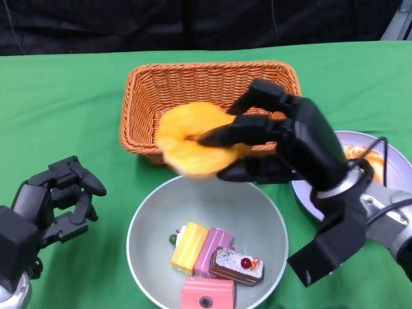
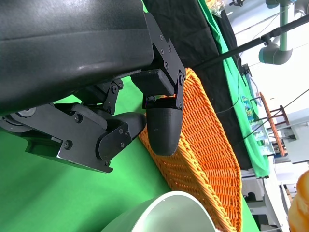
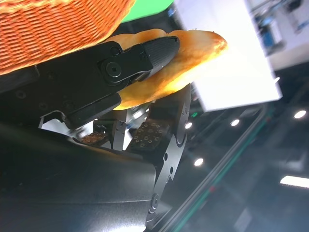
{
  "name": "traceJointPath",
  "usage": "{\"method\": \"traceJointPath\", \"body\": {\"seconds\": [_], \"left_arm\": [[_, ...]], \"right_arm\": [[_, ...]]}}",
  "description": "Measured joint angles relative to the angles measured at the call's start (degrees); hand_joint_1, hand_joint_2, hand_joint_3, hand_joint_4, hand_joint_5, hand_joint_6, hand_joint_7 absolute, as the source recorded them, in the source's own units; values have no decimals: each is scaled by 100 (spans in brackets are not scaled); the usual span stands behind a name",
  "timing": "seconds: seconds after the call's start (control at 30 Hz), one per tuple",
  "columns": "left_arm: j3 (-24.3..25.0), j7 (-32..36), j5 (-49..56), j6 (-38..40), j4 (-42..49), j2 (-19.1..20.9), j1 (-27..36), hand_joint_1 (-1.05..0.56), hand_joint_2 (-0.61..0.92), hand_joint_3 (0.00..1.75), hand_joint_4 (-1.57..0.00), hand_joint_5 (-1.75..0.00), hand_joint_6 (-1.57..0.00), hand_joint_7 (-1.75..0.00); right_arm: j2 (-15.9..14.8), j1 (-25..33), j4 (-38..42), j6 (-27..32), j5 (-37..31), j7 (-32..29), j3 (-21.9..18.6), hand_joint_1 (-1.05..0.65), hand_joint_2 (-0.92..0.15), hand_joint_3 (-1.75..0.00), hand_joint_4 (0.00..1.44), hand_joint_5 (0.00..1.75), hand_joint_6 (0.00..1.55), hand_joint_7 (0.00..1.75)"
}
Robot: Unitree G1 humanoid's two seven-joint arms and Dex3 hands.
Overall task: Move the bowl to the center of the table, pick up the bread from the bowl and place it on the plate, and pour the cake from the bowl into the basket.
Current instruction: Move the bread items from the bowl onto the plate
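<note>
My right hand (image 1: pixel 283 138) pinches the round yellow bread (image 1: pixel 193 140) in the air above the far rim of the grey bowl (image 1: pixel 145 225), in front of the basket. The right wrist view shows the bread (image 3: pixel 193 58) clamped between black fingers (image 3: pixel 140 55). In the bowl lie several cake pieces: a yellow one (image 1: pixel 188 246), a pink one (image 1: pixel 213 249), a chocolate one (image 1: pixel 237 265) and a pink block (image 1: pixel 208 293). The wicker basket (image 1: pixel 145 87) stands behind the bowl. The plate (image 1: pixel 380 145) sits at the right, partly hidden by my right arm. My left hand (image 1: pixel 55 203) hovers empty to the left of the bowl, fingers loosely curled.
A green cloth (image 1: pixel 64 96) covers the table, with a dark backdrop beyond its far edge. In the left wrist view the basket (image 2: pixel 207 145) and the bowl's rim (image 2: pixel 164 208) lie close to my left hand's fingers (image 2: pixel 161 128). Something orange lies on the plate.
</note>
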Motion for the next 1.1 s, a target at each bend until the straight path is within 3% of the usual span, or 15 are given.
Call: {"method": "traceJointPath", "body": {"seconds": [0.2, 0.53, 1.1], "left_arm": [[27, -1, -2, 0, 114, 26, -28, -3, 65, 100, -68, -175, -71, -142], [63, -6, -16, 4, 196, 37, -131, 0, 66, 98, -68, -175, -69, -143], [128, -41, -58, 6, 499, 125, -263, 2, 67, 98, -69, -175, -70, -144]], "right_arm": [[-271, 283, -65, 226, 2, -200, -254, -23, -92, -2, 81, 112, 89, 82], [-877, 862, 49, 338, 161, -418, -714, -19, -89, 0, 81, 113, 89, 81], [-1244, 1352, 735, 745, 584, -663, -1293, -8, -88, 0, 82, 123, 96, 70]]}}
